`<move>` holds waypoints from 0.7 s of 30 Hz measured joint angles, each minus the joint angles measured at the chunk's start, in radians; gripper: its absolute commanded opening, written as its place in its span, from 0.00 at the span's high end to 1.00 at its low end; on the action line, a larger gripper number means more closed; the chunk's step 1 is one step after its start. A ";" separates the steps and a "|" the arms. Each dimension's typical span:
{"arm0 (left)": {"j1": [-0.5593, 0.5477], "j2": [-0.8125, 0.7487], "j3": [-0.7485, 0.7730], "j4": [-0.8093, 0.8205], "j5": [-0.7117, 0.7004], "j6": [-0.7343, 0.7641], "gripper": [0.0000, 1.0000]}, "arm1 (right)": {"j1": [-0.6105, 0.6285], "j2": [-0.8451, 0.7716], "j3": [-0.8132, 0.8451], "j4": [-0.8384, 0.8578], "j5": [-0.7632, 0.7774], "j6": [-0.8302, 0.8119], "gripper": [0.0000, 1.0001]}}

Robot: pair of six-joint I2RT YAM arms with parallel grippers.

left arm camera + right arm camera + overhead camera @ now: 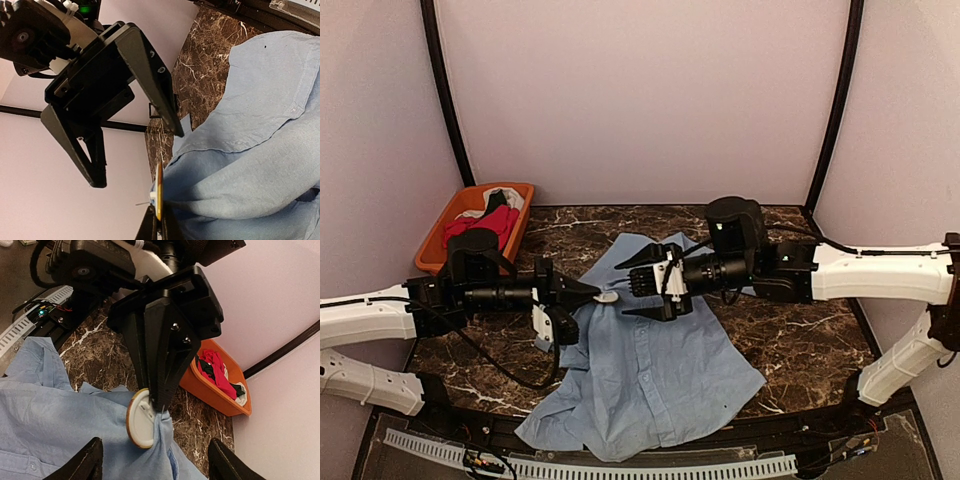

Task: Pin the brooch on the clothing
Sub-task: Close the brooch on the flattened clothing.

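Note:
The clothing, a light blue shirt point(640, 370) point(260, 140) point(55, 420), lies spread on the marble table. My left gripper point(603, 293) point(159, 219) point(162, 401) is shut on the brooch point(609, 297) point(159, 192) point(140, 417). The brooch is a round disc with a white back and tan rim, held just above the shirt's upper part. A fold of shirt is bunched against the brooch's back at those fingertips. My right gripper point(630, 293) point(139, 159) point(155, 470) faces it from the right, open, with the brooch in line with its gap and nothing held.
An orange bin point(516, 232) point(210, 390) with red, black and white garments stands at the table's back left corner. Dark marble table point(800, 330) shows around the shirt. Curtain walls close in the back and sides.

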State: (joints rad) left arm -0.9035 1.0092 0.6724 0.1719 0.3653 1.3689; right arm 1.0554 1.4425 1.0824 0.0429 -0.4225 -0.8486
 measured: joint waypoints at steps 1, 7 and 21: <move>0.000 -0.001 0.000 0.000 0.000 0.000 0.99 | 0.000 0.009 0.000 -0.002 -0.009 0.003 0.32; 0.000 -0.010 0.000 0.000 0.003 -0.001 0.99 | 0.000 0.055 0.028 -0.022 -0.048 0.024 0.33; 0.000 -0.019 -0.008 0.010 0.027 -0.021 0.99 | 0.000 0.125 0.072 -0.001 -0.066 0.042 0.50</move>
State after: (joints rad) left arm -0.9035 0.9901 0.6640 0.1822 0.3923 1.3483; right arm 1.0554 1.5677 1.1549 0.0422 -0.4889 -0.8070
